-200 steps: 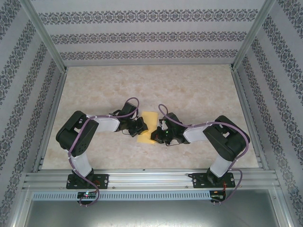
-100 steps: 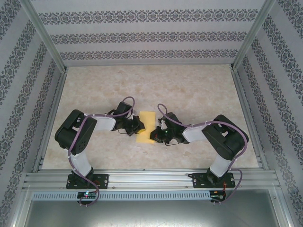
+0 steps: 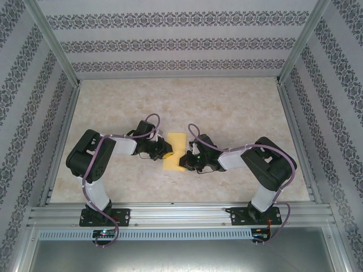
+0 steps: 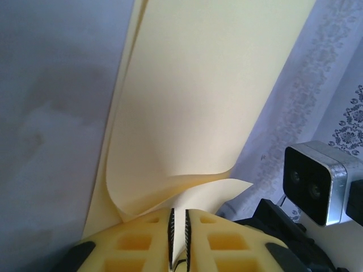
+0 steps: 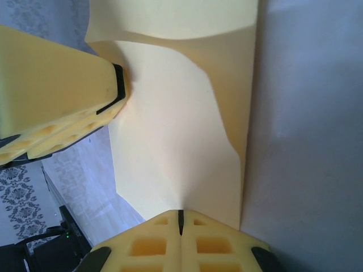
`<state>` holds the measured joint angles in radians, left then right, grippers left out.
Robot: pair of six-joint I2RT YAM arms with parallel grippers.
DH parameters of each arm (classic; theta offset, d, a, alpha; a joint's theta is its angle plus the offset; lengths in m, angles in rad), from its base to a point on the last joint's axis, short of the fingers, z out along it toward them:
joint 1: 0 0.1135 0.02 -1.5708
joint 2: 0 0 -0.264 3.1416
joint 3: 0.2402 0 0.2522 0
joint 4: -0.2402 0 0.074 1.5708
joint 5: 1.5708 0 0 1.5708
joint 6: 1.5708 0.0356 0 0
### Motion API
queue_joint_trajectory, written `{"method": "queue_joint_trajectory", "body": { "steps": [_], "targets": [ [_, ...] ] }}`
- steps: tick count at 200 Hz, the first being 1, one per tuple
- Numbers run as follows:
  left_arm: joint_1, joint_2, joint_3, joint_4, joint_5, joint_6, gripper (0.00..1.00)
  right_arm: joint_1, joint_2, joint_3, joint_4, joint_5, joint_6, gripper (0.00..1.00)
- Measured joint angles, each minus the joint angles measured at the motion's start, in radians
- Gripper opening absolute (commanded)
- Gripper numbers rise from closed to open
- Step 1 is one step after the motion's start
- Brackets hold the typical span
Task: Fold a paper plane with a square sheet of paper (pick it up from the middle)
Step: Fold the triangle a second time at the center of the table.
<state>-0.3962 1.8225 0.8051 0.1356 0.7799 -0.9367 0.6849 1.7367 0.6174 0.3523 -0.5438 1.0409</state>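
Top external, near edge first: both arm bases sit on the rail [image 3: 181, 212], elbows out, forearms angling in twd the middle of the surface [image 3: 238, 107]. Left gripper [image 3: 167, 149] and right gripper [image 3: 182, 163] meet at the square sheet of paper [image 3: 176, 141], left one at its left edge, right one at its near right side. From up here the sheet reads as a tall yellow rectangle, mid-surface, well short of the patterned far wall [image 3: 181, 45]. Over to left wrist: left gripper [image 4: 178, 226] at the bottom of the shot, black pads a thin slit apart, and a curled corner of the sheet [image 4: 187, 102] dips right down to that slit. Pinched or let go? Can't tell. Past the pads the paper runs away in two layers, doubled over, w/ the surface [image 4: 45, 113] on the left and the other arm's wrist camera [image 4: 315, 181] off to the right. Right wrist now: right gripper [image 5: 180, 226] clenched, pads pressed w/ no gap, sheet's near edge [image 5: 176, 141] clamped btwn them. Farther out the paper is creased and buckled, and a yellow finger [image 5: 57, 73] of the left gripper has its black pad against the sheet's far left side. Surface [image 5: 306, 141] runs along the right.
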Motion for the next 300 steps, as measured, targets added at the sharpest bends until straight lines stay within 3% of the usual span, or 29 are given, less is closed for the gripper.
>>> {"method": "queue_joint_trajectory", "body": {
  "steps": [26,51,73,201,300],
  "targets": [
    [0.007,0.000,0.003,0.008,0.012,0.022,0.22,0.000,0.000,0.003,-0.004,0.000,0.000,0.00],
    [0.025,-0.001,0.003,0.011,0.008,0.043,0.07,0.000,0.000,0.005,-0.008,0.000,0.000,0.00],
    [0.025,-0.014,0.003,0.016,0.002,0.048,0.00,0.000,0.001,0.007,-0.012,0.000,0.000,0.00],
    [-0.068,-0.045,0.003,0.025,-0.029,0.051,0.00,0.003,0.002,0.020,-0.038,0.000,-0.001,0.00],
    [-0.066,-0.003,0.019,-0.021,-0.106,0.096,0.00,0.005,0.003,0.024,-0.048,0.002,-0.001,0.00]
  ]
}}
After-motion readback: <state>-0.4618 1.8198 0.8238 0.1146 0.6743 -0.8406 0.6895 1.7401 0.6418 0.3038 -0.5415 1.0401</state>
